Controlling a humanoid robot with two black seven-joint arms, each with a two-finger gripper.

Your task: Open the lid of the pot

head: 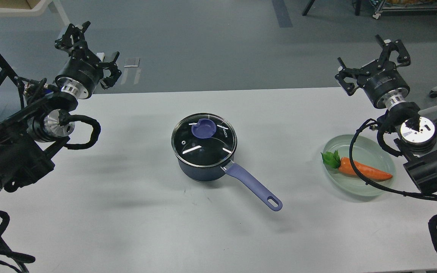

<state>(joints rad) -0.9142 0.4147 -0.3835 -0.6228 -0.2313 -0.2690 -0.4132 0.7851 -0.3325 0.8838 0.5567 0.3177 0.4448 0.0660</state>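
Note:
A small dark navy pot (199,171) stands in the middle of the white table, its long lavender handle (254,185) pointing toward the front right. The clear glass lid (204,143) rests flat on the pot, its purple knob (202,127) near the far side. My left gripper (91,47) is raised at the far left edge of the table, its fingers spread and empty. My right gripper (370,57) hangs at the far right, fingers also spread and holding nothing. Both grippers are well away from the pot.
A pale green glass plate (374,149) with a toy carrot (359,168) sits at the right, partly under my right arm's cable. Grey floor lies beyond the table's far edge. A black frame stands at the far left.

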